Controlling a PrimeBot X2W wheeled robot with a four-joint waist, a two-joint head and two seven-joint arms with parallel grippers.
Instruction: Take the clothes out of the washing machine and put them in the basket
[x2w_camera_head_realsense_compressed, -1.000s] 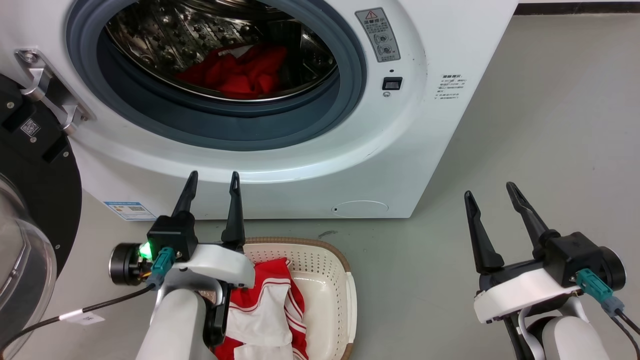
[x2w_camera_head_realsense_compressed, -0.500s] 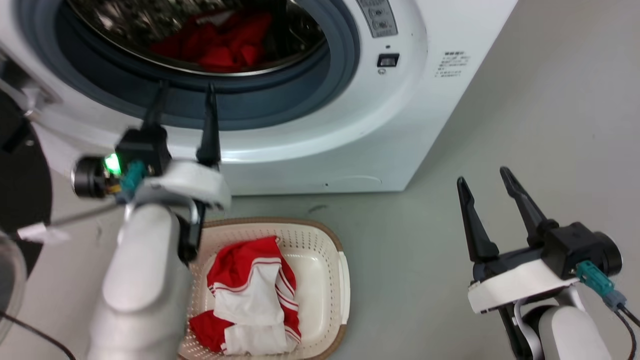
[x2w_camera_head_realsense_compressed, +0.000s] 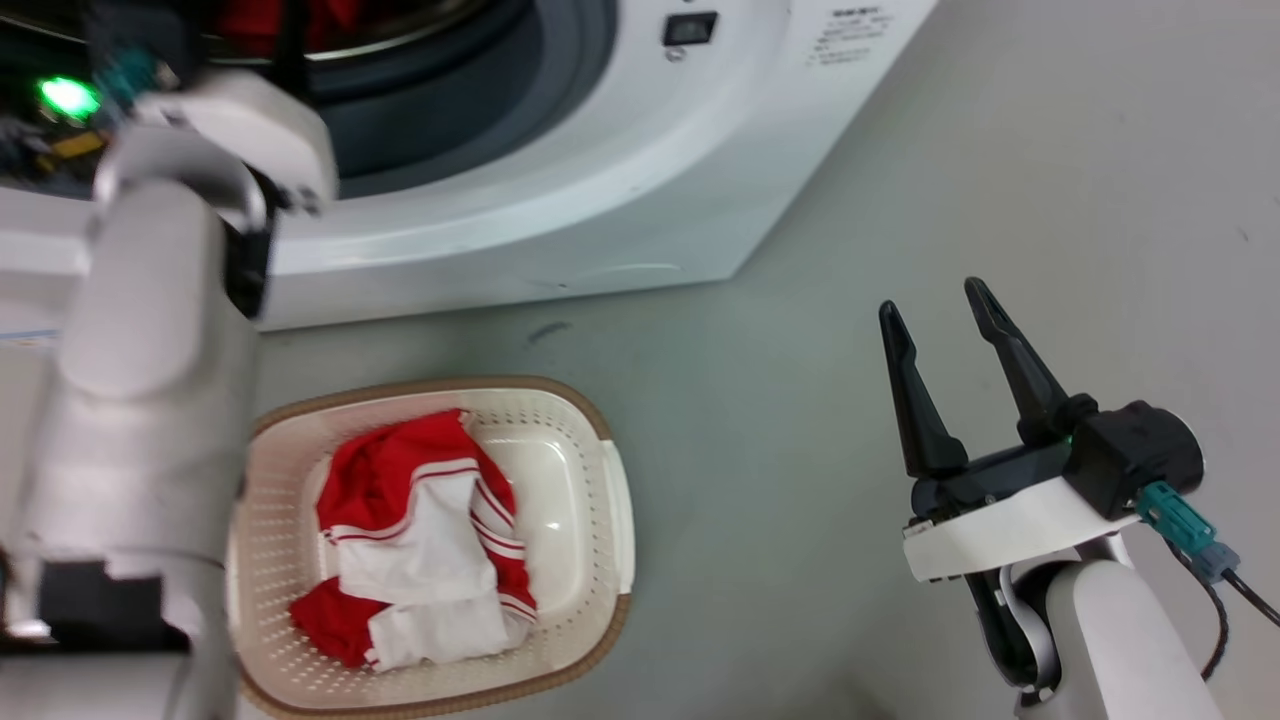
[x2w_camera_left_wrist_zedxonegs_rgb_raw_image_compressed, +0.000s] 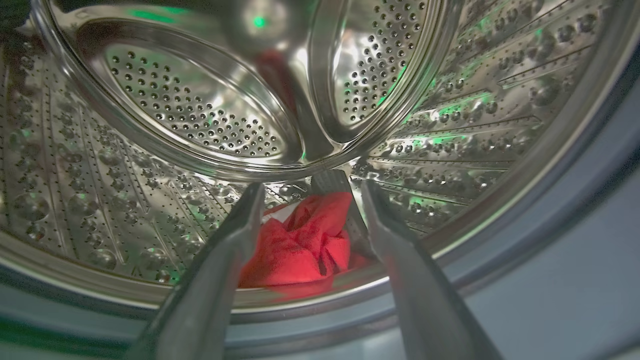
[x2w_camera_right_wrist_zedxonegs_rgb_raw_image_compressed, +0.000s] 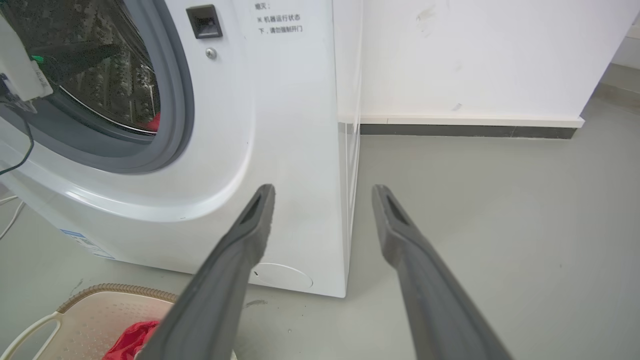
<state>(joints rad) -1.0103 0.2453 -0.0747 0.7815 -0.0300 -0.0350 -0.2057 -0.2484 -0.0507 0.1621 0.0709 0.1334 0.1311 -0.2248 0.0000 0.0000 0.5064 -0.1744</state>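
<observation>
The washing machine (x2w_camera_head_realsense_compressed: 560, 190) fills the top of the head view, its porthole open. My left arm (x2w_camera_head_realsense_compressed: 150, 330) reaches into the porthole. In the left wrist view my left gripper (x2w_camera_left_wrist_zedxonegs_rgb_raw_image_compressed: 311, 187) is open just inside the steel drum (x2w_camera_left_wrist_zedxonegs_rgb_raw_image_compressed: 190, 115), and a red heap of clothes (x2w_camera_left_wrist_zedxonegs_rgb_raw_image_compressed: 305, 240) lies on the drum floor ahead, between the fingers but untouched. More red and white clothes (x2w_camera_head_realsense_compressed: 420, 540) lie in the cream basket (x2w_camera_head_realsense_compressed: 420, 383) on the floor in front of the machine. My right gripper (x2w_camera_head_realsense_compressed: 932, 298) hangs open and empty to the basket's right.
Grey floor (x2w_camera_head_realsense_compressed: 800, 400) spreads between the basket and my right arm. A white wall (x2w_camera_right_wrist_zedxonegs_rgb_raw_image_compressed: 475, 50) with a dark skirting runs beside the machine's right side. The basket's handle (x2w_camera_right_wrist_zedxonegs_rgb_raw_image_compressed: 30, 330) shows low in the right wrist view.
The head camera has tilted down, so the machine has slid up the picture. My left gripper moved forward from above the basket and went into the porthole. The right gripper stayed open.
</observation>
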